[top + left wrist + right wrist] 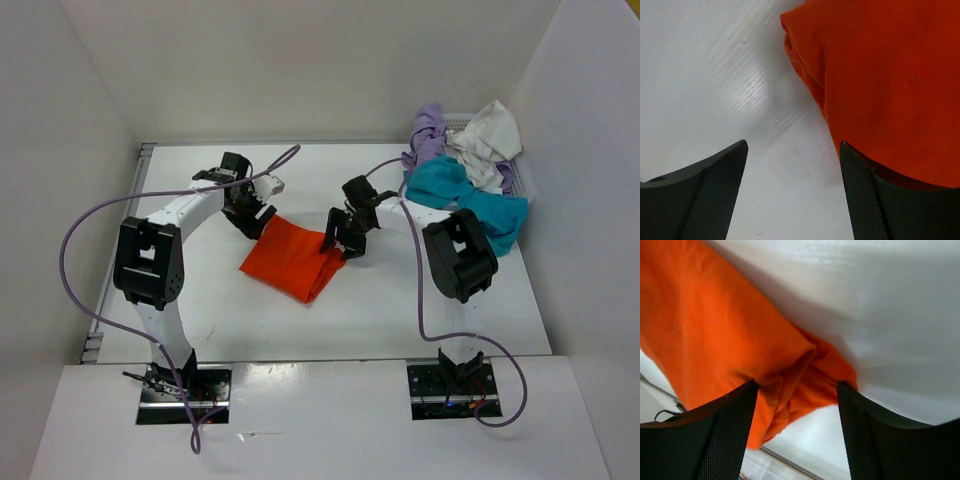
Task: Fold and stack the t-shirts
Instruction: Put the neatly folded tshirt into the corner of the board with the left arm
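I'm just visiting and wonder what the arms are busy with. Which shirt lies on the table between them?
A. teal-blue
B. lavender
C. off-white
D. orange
D: the orange t-shirt lies on the table between the left gripper and right gripper. The teal-blue t-shirt, lavender t-shirt and off-white t-shirt are heaped at the basket.

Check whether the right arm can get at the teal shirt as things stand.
Probably yes: the teal t-shirt lies uncovered beside that arm's elbow, nothing between. The right gripper, open at the orange t-shirt, must first back off.
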Robot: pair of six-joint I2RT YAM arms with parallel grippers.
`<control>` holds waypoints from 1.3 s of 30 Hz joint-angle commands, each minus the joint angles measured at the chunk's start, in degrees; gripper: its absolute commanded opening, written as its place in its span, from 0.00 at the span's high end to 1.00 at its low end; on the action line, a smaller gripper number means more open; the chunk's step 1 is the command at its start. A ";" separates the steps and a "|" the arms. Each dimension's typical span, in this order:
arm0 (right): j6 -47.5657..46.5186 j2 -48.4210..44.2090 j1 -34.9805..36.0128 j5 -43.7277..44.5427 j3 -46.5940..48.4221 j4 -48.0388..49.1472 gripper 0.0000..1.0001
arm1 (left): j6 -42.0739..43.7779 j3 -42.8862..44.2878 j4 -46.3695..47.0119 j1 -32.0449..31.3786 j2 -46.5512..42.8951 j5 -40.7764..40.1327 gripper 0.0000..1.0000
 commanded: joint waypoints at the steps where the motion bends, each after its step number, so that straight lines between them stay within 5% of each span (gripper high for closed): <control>1: -0.69 2.53 0.50 0.53 4.12 4.38 0.35 | -2.30 -2.23 1.31 0.63 0.45 4.51 0.19; 5: -1.21 1.84 0.51 2.89 4.13 4.91 0.59 | -2.91 -3.98 1.31 1.15 -0.07 7.94 0.19; 10: -3.58 2.36 0.51 3.60 7.02 3.86 0.51 | -3.44 -7.41 1.31 1.15 -0.08 10.58 0.19; 16: -8.15 9.21 0.51 2.99 15.89 0.61 0.56 | -4.67 -10.05 -0.54 1.15 -1.40 16.73 0.19; 21: -11.32 16.50 0.51 2.99 30.10 -5.45 0.93 | -5.72 -12.43 -1.07 0.63 -5.78 18.85 0.19; 25: -12.55 18.62 1.03 1.68 35.67 -7.39 0.90 | -6.25 -13.66 -2.30 1.68 -7.80 20.17 0.17; 26: -12.55 18.62 1.04 1.06 35.68 -7.92 0.82 | -6.25 -13.66 -2.30 2.38 -7.81 20.17 0.16; 27: -12.55 18.62 1.04 1.06 35.68 -7.92 0.64 | -6.25 -13.66 -2.82 2.91 -7.81 20.17 0.16; 31: -13.08 13.11 1.04 3.33 28.86 -7.23 0.49 | -7.56 -9.82 -2.82 8.95 -9.56 19.64 0.14; 39: -8.08 5.46 1.04 3.17 16.10 -3.09 0.49 | -10.37 -0.04 1.92 9.59 -0.54 18.59 0.13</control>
